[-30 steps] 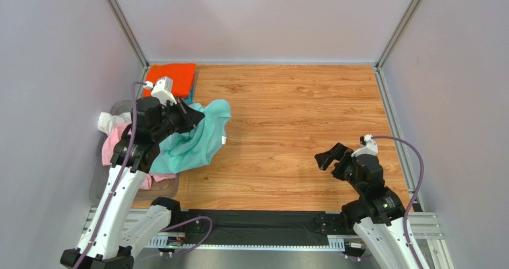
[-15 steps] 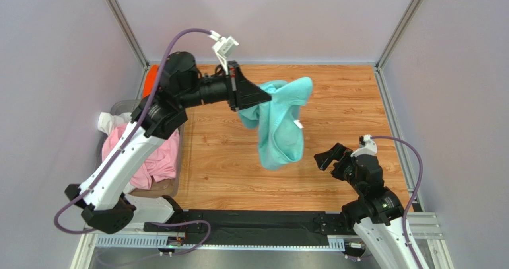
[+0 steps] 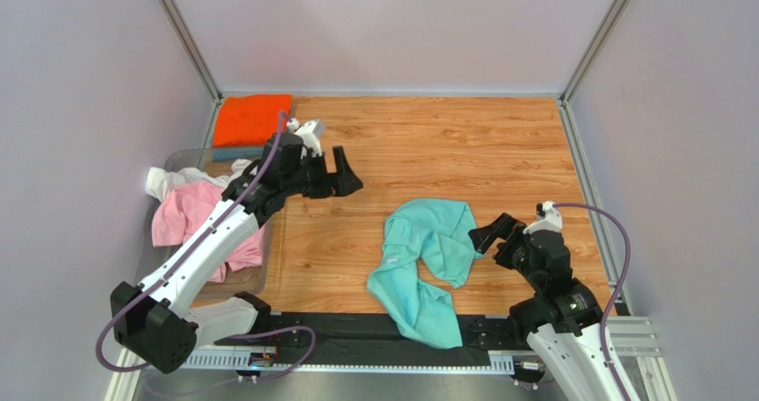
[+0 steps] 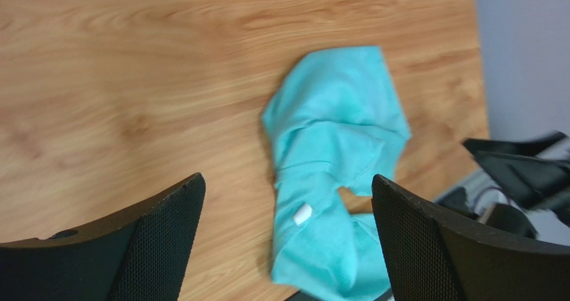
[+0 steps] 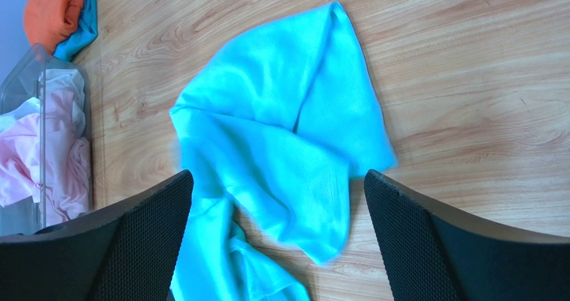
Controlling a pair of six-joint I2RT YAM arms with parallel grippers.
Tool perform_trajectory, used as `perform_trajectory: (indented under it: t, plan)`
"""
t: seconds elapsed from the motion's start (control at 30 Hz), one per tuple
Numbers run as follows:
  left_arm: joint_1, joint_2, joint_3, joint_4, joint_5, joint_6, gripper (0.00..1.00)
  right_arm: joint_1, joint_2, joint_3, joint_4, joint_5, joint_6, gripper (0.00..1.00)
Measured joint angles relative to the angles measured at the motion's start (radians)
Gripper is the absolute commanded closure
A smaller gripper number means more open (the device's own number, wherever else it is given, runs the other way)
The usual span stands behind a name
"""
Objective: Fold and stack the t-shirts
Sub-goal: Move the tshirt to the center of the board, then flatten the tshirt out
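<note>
The mint-green t-shirt (image 3: 426,266) lies crumpled on the wooden table (image 3: 463,152) at the near middle, its lower part draped over the black front strip. It also shows in the left wrist view (image 4: 334,161) and the right wrist view (image 5: 281,141). My left gripper (image 3: 346,175) hovers open to the shirt's upper left, holding nothing; in its own view (image 4: 288,241) the shirt lies well beyond the fingers. My right gripper (image 3: 490,233) stands open at the shirt's right edge, empty (image 5: 274,241). Pink (image 3: 191,219) and white (image 3: 165,180) t-shirts fill a bin. An orange t-shirt (image 3: 252,119) lies folded on a teal-blue one.
A clear plastic bin (image 3: 183,159) stands at the table's left edge and shows in the right wrist view (image 5: 40,54). Metal frame posts (image 3: 583,54) and grey walls enclose the table. A black strip (image 3: 338,330) runs along the front edge.
The left gripper lifted the mint-green shirt from the bin, swung it right over the table and let go. The shirt dropped to the near middle; the left arm drew back left. The right arm stayed still.
</note>
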Motion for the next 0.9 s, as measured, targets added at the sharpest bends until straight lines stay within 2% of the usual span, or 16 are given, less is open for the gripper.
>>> perform_trajectory:
  t: [0.07,0.13,0.3,0.63,0.8,0.9]
  plan:
    - [0.056,-0.040,-0.110,-0.015,-0.048,-0.013,0.00,0.000,0.016,0.000,-0.001,0.005,0.001,0.00]
    - [0.061,-0.088,-0.187,-0.017,-0.052,-0.018,0.00,0.000,0.034,0.000,-0.002,0.007,0.003,0.00]
    - [0.043,-0.225,-0.383,0.061,0.042,-0.044,0.00,0.000,0.089,0.000,-0.002,0.005,0.003,0.00]
    - [-0.214,-0.319,-0.753,0.220,0.143,-0.181,0.01,0.000,0.229,-0.030,0.059,-0.105,0.014,0.00]
    - [-0.291,-0.286,-0.814,0.303,0.147,-0.245,0.01,0.000,0.261,-0.062,0.080,-0.128,0.032,0.00]
    - [-0.316,-0.217,-0.820,0.412,0.154,-0.280,0.05,0.000,0.260,-0.071,0.095,-0.136,0.041,0.00]
